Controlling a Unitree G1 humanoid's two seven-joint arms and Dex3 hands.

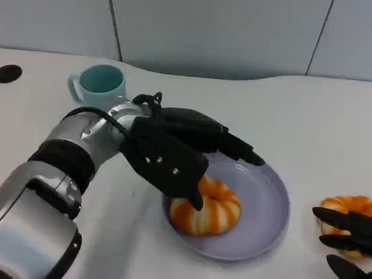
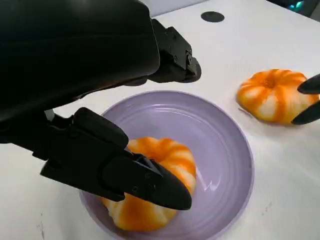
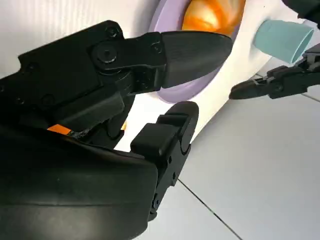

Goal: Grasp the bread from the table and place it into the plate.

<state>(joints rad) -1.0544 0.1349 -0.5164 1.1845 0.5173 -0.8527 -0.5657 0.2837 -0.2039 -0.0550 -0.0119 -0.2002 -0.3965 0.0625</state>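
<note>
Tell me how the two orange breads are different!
The bread in the plate lies inside the purple plate, while the bread on the table sits on the bare white table beside it. The left hand hovers over the plated one with its fingers spread open; the right hand reaches at the other. Both are round, ridged like pumpkins, and striped orange and cream.

One bread (image 1: pixel 206 208) is lying in the plate (image 1: pixel 266 211) at centre frame; another bread (image 1: pixel 351 211) is sitting at the right edge, a cup (image 1: pixel 100 83) at upper left.
</note>
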